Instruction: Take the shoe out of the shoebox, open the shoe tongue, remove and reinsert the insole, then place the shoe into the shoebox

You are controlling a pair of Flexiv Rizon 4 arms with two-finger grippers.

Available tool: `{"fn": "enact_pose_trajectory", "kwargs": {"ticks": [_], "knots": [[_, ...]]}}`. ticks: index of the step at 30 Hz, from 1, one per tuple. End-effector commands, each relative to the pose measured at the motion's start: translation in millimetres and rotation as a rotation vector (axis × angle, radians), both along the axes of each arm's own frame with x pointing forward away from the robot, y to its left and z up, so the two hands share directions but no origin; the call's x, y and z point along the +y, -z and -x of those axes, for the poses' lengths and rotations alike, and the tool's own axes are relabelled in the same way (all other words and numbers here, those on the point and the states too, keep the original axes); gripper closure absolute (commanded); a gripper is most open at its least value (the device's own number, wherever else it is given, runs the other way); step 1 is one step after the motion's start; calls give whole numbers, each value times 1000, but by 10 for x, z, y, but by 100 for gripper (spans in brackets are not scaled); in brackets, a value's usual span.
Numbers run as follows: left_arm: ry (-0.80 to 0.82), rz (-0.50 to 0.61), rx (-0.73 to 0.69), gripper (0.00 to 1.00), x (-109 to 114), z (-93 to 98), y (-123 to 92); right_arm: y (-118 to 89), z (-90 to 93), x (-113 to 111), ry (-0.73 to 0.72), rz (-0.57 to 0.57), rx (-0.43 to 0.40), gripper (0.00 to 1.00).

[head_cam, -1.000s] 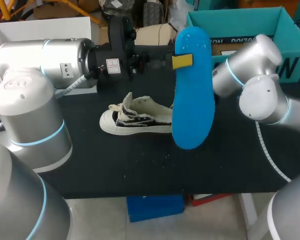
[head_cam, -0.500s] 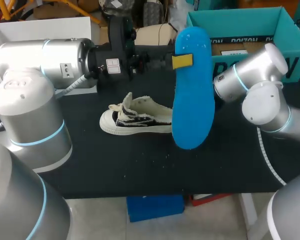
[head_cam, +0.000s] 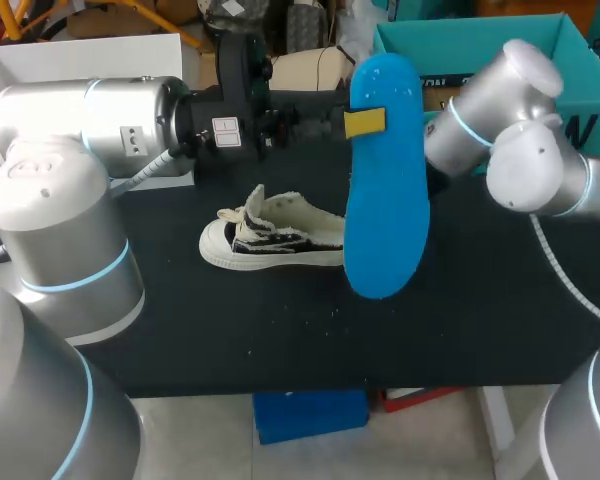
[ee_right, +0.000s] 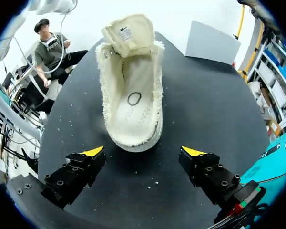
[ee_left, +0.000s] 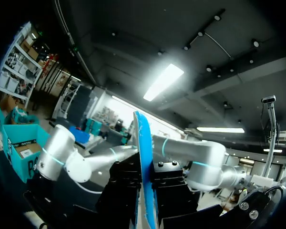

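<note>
Insole (head_cam: 385,190), blue, stands upright over the worktop (head_cam: 280,330), gripped by the left claw (head_cam: 360,122). Right claw (ee_right: 142,151) hovers released just behind the heel of the shoe (head_cam: 275,235), which rests on the worktop.

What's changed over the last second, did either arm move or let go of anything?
Only the right arm moved: its elbow dipped slightly, then swung back up toward the teal shoebox. Nothing was grasped or released. The left gripper stayed shut on the blue insole, the shoe lay where it was, and the right gripper is open by its heel.
</note>
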State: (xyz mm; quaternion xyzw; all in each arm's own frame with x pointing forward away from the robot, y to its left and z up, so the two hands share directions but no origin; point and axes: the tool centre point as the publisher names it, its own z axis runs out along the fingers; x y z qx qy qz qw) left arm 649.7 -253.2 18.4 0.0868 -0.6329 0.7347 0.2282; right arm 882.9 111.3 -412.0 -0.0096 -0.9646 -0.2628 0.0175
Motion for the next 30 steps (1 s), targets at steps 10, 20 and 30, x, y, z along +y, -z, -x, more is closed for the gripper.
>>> {"fn": "enact_pose_trajectory", "kwargs": {"ticks": [10, 20, 30], "knots": [[-4, -2, 1, 100, -15, 10, 4, -191, -180, 453, 41, 618, -21, 15], [-4, -2, 1, 100, -15, 10, 4, -207, -286, 806, 10, 700, -28, 11], [-4, -2, 1, 100, -15, 10, 4, -176, -363, 1029, -2, 697, -12, 13]]}}
